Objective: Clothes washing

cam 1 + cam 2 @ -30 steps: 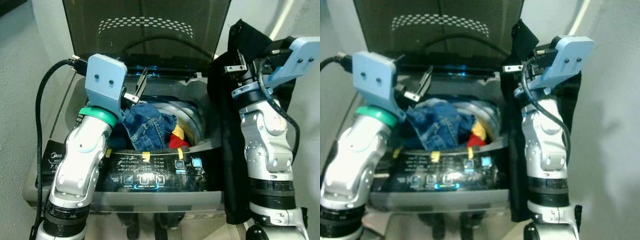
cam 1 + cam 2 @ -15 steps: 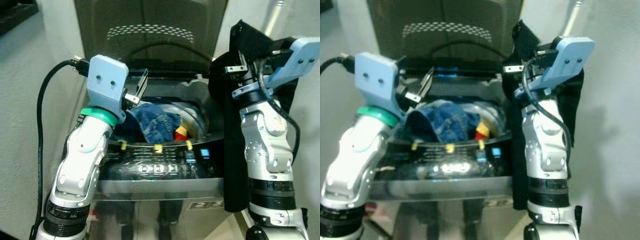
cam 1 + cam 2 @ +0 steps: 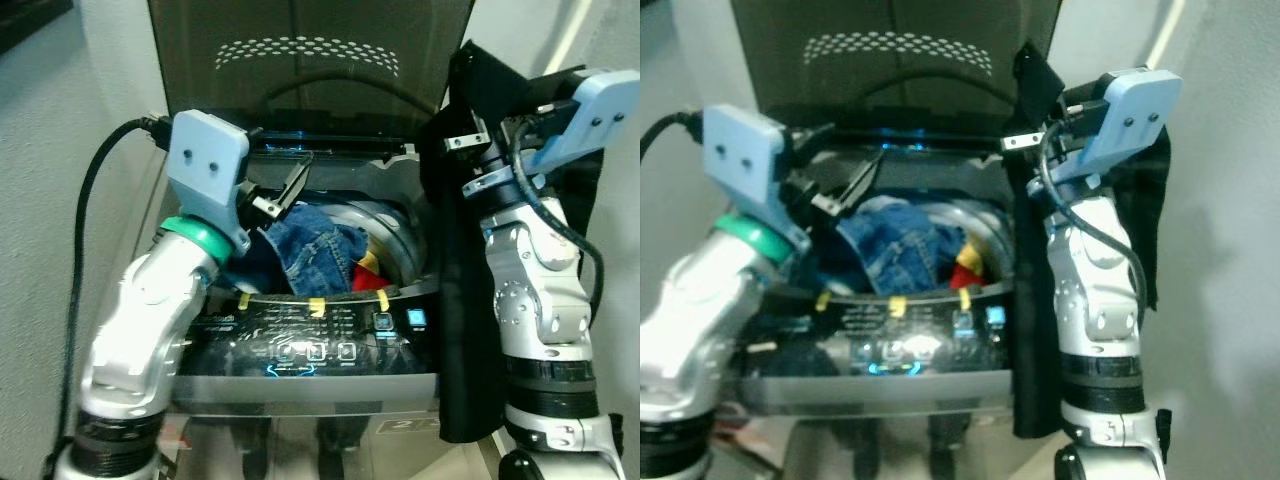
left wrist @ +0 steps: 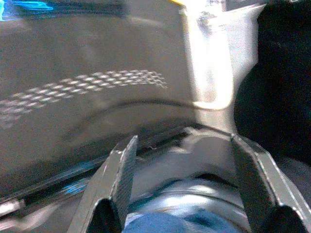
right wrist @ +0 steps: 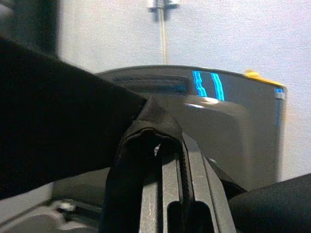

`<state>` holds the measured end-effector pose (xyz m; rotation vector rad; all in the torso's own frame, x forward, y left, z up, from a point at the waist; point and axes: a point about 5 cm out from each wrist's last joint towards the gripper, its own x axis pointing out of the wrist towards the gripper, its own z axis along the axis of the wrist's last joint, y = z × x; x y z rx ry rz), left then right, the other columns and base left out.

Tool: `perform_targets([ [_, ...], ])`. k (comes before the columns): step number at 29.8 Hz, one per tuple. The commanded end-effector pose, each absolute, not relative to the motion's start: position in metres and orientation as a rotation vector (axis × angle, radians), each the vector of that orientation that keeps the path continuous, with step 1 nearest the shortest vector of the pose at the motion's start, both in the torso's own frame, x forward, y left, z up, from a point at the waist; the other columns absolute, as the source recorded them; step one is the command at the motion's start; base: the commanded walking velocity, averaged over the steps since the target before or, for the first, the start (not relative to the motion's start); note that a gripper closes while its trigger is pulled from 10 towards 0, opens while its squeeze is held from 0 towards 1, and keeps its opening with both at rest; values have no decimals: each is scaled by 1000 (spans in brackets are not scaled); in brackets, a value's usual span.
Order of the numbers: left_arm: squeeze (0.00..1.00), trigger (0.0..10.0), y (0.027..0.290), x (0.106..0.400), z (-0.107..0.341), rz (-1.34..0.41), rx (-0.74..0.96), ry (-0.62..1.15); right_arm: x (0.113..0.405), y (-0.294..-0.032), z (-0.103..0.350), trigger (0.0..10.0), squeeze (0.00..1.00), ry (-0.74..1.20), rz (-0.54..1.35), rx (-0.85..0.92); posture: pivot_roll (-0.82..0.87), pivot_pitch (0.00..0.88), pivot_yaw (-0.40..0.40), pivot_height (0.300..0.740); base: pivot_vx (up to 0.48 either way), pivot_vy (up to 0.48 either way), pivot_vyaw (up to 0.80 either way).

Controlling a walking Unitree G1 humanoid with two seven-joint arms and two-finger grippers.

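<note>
— Two arms up, then. What sits nearest the robot?

— The washing machine's control panel [image 3: 315, 350], lit with blue icons, along the front edge of the open top-loader [image 3: 400, 190].

— And in the drum?

— Blue jeans [image 3: 315, 250] heaped at the opening, with a red and yellow garment [image 3: 367, 268] beside them on the robot's right, lower down against the drum wall.

— Where is the left gripper [image 3: 283, 192]?

— Just above the jeans, at the left rear of the opening. Its jaws are spread apart with nothing between them; the left wrist view shows both fingers [image 4: 119, 179] wide, blue denim low between them and the lid beyond.

— The right gripper [image 3: 1025, 140]?

— Raised beside the machine's right edge, jaws pressed together on a black garment [image 3: 465, 300]. That cloth hangs from the fingers [image 5: 170, 179] in a long drape down the machine's right side, behind the right arm.

— Farthest back?

— The smoked lid [image 3: 300, 60] standing upright, a dotted pattern across it, and a pale wall [image 3: 1220, 250] behind.
</note>
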<state>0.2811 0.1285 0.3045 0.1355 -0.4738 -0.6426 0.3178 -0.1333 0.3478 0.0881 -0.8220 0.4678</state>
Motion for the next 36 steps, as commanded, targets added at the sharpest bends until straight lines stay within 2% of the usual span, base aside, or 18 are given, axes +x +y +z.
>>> perform_targets([
  [1,0,10000,129,267,299,-824,106,-429,300,-121,384,10000,0,-949,638,89,50,57,22,740,0,0,0],
  [2,0,10000,127,258,294,-945,89,-394,290,-114,407,10000,0,-1015,761,91,46,57,22,740,0,0,0],
  [3,0,10000,127,258,294,-945,89,-394,290,-114,407,10000,0,-1015,761,91,46,57,22,740,0,0,0],
  [5,0,10000,117,250,291,-1085,45,-371,276,-105,435,10000,0,-1095,925,98,44,54,16,740,0,0,0],
  [7,0,10000,101,249,297,-1184,-15,-403,264,-99,460,10000,0,-1139,1088,198,40,50,7,740,0,0,0],
  [9,0,10000,95,249,300,-1220,-38,-419,260,-98,469,10000,0,-1150,1146,246,40,50,5,740,0,0,0],
  [11,0,10000,68,255,314,-1342,-94,-467,251,-94,491,10000,0,-1155,1307,376,39,47,-5,740,0,0,0],
  [15,0,10000,60,260,319,-1376,-104,-473,248,-91,495,10000,0,-1149,1353,402,32,45,-5,740,0,0,0],
  [18,0,10000,53,282,324,-1302,-43,-473,246,-88,497,10000,0,-1150,1382,385,24,46,1,740,0,0,0],
  [19,0,10000,52,296,325,-1209,5,-469,245,-88,498,10000,0,-1147,1393,386,15,47,9,740,0,0,0],
  [21,0,10000,52,296,325,-1209,5,-469,245,-88,498,10000,0,-1147,1393,386,15,47,9,740,0,0,0],
  [23,0,10000,63,339,334,-822,52,-455,244,-92,497,10000,0,-1145,1372,396,9,50,19,740,0,0,0],
  [24,0,10000,63,339,334,-822,52,-455,244,-92,497,10000,0,-1145,1372,396,9,50,19,740,0,0,0],
  [26,0,10000,69,352,337,-686,54,-454,243,-95,497,10000,0,-1141,1364,405,8,51,20,740,0,0,0],
  [29,0,10000,102,367,356,-379,97,-537,256,-113,483,10000,0,-1092,1229,368,7,58,28,740,0,0,0],
  [31,0,10000,117,366,363,-332,90,-560,285,-114,460,10000,0,-972,1058,260,1,64,33,740,0,0,0],
  [33,0,10000,119,365,364,-333,90,-559,294,-112,452,10000,0,-929,1009,215,1,64,33,740,0,0,0],
  [36,0,10000,107,351,339,-534,112,-467,345,-81,392,10000,0,-696,800,-35,-2,69,34,740,0,0,0],
])
